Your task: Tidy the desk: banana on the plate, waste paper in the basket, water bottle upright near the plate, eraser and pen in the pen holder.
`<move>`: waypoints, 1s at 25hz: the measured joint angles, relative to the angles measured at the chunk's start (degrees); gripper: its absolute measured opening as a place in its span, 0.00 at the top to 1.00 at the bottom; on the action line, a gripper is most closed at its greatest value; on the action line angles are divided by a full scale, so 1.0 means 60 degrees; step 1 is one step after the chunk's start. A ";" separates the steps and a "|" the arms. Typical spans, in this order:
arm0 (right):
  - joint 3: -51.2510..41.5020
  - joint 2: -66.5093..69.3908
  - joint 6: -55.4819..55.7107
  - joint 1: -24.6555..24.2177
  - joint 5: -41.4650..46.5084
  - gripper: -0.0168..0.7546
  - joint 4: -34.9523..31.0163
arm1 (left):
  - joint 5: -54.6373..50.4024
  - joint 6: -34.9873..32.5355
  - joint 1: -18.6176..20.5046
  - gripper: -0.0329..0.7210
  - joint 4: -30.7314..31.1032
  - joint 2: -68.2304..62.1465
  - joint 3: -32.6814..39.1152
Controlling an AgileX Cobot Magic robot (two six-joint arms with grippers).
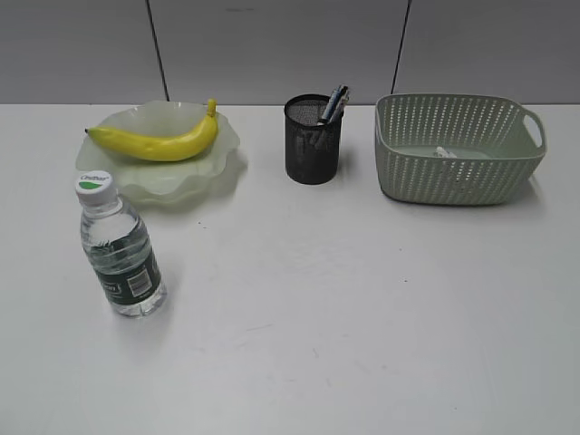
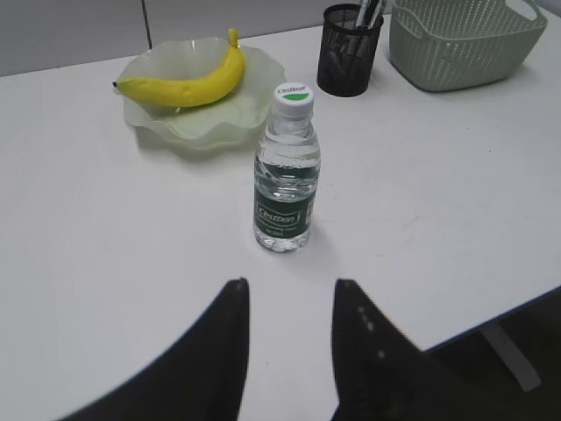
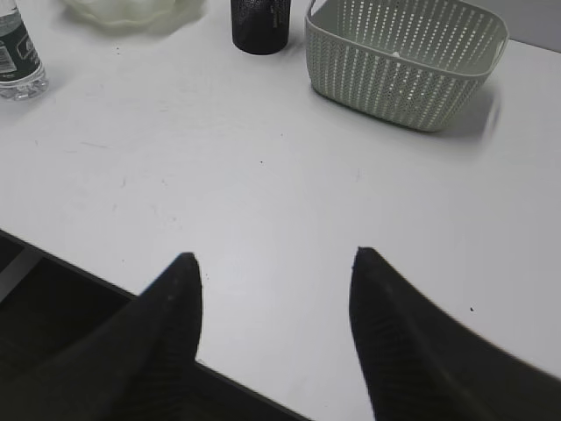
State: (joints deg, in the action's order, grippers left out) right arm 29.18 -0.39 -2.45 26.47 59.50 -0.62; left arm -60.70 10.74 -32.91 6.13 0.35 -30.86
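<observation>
1. Both end effectors hang back over the near edge of the surface (image 1: 362,317). The left end effector (image 2: 287,303) has its jaws spread with nothing between them, and the right end effector (image 3: 276,272) is spread wider, also empty. To my eye that reads as arms parked out of the way.
2. Straight ahead of the left end effector, a short way off, the water bottle (image 2: 287,171) stands upright on its base, cap up, near the plate (image 2: 254,123) as the task wants.
3. Beyond the bottle, the banana (image 2: 188,83) lies cradled in the plate's shallow bowl, so it cannot roll.
4. Further out and to the right, the pen holder (image 1: 313,140) has a pen (image 1: 334,104) poking above its rim. I cannot see the eraser.
5. Well ahead of the right end effector, the basket (image 3: 408,57) sits with a small white scrap (image 1: 444,152) inside, probably the waste paper.
6. Everything seems to be in place, so I judge the tidying essentially done.
</observation>
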 joint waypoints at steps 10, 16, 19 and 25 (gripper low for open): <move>0.0000 0.0000 0.0000 -0.2332 -0.0002 0.41 0.0000 | 0.0000 0.0000 0.1636 0.64 -0.0012 0.0000 0.0000; 0.0000 0.0000 0.0000 -0.3891 -0.0002 0.41 0.0000 | 0.0000 0.0000 0.3869 0.64 -0.0012 0.0000 0.0000; 0.0000 0.0000 0.0000 -0.3987 -0.0002 0.41 0.0000 | 0.0000 0.0000 0.4402 0.64 -0.0012 0.0000 0.0000; 0.0000 0.0000 0.0000 -0.3998 -0.0002 0.41 0.0000 | 0.0000 0.0000 0.4551 0.64 -0.0017 0.0000 0.0000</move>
State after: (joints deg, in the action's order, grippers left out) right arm 29.18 -0.39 -2.45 2.48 59.48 -0.62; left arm -60.70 10.74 -5.60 6.03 0.35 -30.86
